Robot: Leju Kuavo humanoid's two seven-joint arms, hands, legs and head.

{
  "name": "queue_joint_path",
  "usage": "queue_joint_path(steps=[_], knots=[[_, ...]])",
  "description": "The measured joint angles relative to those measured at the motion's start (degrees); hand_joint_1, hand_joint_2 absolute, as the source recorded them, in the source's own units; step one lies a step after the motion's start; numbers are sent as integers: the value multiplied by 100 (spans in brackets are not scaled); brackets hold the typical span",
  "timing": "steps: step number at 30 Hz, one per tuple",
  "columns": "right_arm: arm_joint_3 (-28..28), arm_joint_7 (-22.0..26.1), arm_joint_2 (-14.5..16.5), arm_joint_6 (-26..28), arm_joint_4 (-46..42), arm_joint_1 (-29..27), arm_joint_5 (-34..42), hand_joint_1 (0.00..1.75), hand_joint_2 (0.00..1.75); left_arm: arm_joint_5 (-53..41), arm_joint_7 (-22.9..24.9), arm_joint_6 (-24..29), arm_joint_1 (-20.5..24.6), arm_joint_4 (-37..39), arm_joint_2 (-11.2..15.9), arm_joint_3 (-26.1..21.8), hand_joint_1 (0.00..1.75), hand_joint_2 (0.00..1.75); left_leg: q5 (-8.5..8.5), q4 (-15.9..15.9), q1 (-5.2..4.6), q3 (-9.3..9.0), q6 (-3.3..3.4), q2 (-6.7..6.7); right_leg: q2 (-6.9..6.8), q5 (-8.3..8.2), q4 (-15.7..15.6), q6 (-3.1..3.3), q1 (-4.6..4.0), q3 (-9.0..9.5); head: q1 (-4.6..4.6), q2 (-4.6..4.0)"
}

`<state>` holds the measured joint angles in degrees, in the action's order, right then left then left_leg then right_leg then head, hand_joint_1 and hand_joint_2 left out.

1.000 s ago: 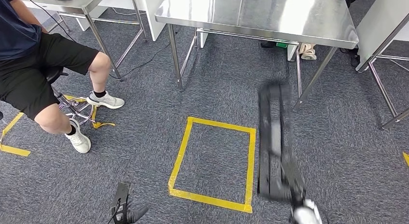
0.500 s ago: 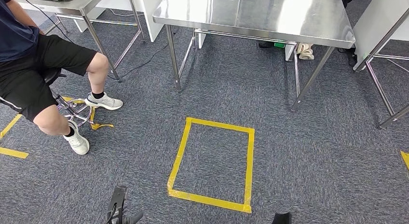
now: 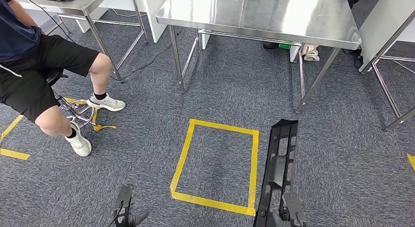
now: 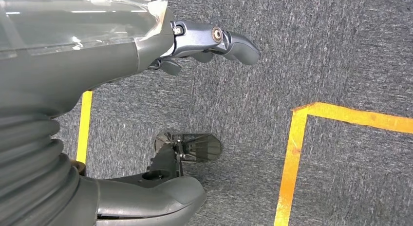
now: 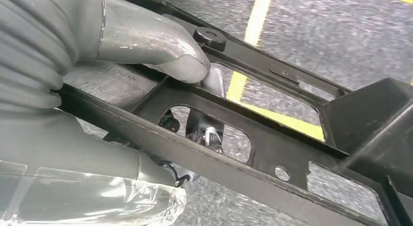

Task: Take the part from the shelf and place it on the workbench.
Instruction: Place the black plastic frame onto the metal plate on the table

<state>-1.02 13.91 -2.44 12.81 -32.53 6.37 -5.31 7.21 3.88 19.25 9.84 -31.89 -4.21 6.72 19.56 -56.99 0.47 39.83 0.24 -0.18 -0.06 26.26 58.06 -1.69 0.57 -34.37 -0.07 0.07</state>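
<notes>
A long black plastic frame part (image 3: 279, 163) points away from me above the carpet at the lower right, tilted slightly. My right hand (image 3: 289, 215) grips its near end. In the right wrist view the grey thumb (image 5: 165, 53) presses on one rail of the part (image 5: 272, 148), with darker fingers under it. My left hand (image 3: 125, 210) hangs low at the lower left; in the left wrist view the left hand (image 4: 73, 65) holds nothing and its fingers (image 4: 229, 41) are apart. The steel workbench (image 3: 264, 14) stands ahead, its top bare.
A yellow tape square (image 3: 183, 153) marks the carpet between me and the workbench. A seated person (image 3: 39, 75) is at the left, with feet out on the floor. Another steel table (image 3: 73, 2) stands far left, and metal legs of one more (image 3: 386, 85) at the right.
The part swung down almost out of the head view half a second ago and has come back up into view at the lower right. The left hand has barely moved.
</notes>
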Motion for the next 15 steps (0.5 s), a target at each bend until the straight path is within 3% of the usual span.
queue_joint_path(steps=[15], knots=[[-97,53,23,-13,-468,-117,-1,175,175,0,-3,-14,8,3,-4,44,0,175,7,0,0,5,-5,0,2,1,0,0,-2,21,1,0]])
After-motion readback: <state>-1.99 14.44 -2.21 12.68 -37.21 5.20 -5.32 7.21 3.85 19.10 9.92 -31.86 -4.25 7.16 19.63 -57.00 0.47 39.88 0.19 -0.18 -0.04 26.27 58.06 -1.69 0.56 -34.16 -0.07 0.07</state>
